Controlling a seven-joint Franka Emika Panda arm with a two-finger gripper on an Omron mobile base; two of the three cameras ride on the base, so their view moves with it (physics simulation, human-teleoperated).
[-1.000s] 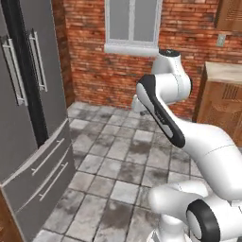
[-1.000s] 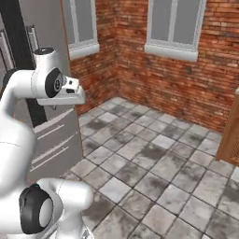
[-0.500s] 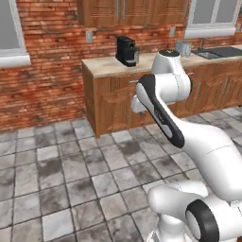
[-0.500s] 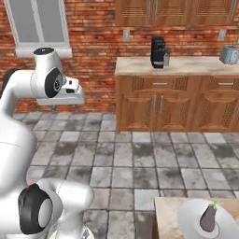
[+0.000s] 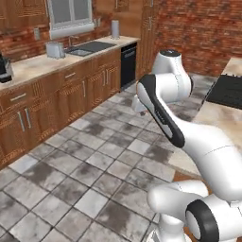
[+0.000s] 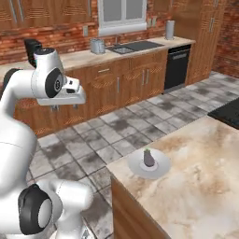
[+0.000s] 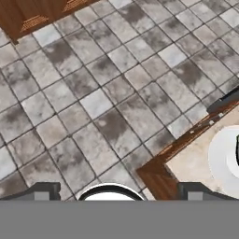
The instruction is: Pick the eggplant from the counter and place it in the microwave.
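The eggplant (image 6: 148,158), small and dark purple, stands on a round white plate (image 6: 161,166) near the corner of the beige marbled counter (image 6: 200,182). My gripper (image 6: 65,106) hangs over the tiled floor, well to the left of the counter and higher than it. In the hand view the gripper (image 7: 119,193) is open, its fingertips (image 7: 43,191) wide apart with nothing between them. The plate (image 7: 223,161) and the counter corner (image 7: 189,163) lie at the lower right of that view. The microwave is out of view.
A black cooktop (image 6: 228,111) is set into the counter beyond the plate. Across the grey tiled floor (image 6: 121,135) runs a wooden cabinet row with a sink (image 6: 130,46), a toaster (image 6: 97,45), a coffee machine (image 6: 31,46) and a black dishwasher (image 6: 177,67).
The whole picture has swung round as the base turned: from a fridge and brick wall, past a cabinet row, to the counter with the eggplant. The arm's pose looks the same.
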